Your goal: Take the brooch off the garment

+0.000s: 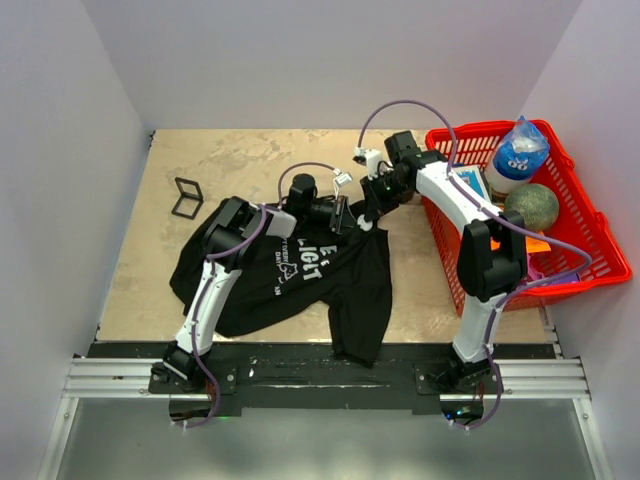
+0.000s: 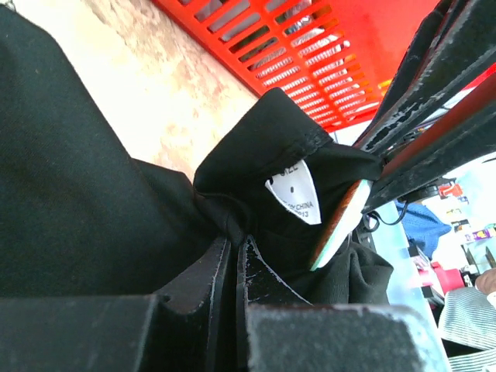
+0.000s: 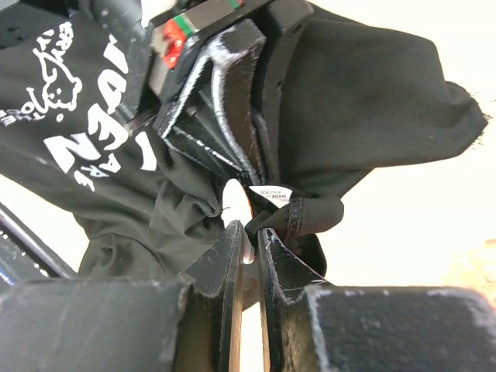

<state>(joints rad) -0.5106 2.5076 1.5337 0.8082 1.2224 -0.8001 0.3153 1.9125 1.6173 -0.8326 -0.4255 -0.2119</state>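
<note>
The tan table (image 1: 130,290) carries a black T-shirt (image 1: 350,290) crumpled at its middle, white lettering facing up. A red basket (image 1: 600,250) stands at the right with a bottle (image 1: 518,155) and a green ball (image 1: 531,205) inside. The left gripper (image 2: 235,260) is pinched narrow on black cloth near the collar. The right gripper (image 3: 252,236) is clamped on the collar by the white label (image 3: 271,194), just beside the left one. The brooch (image 1: 187,198) is still on the T-shirt, right by the two grippers.
</note>
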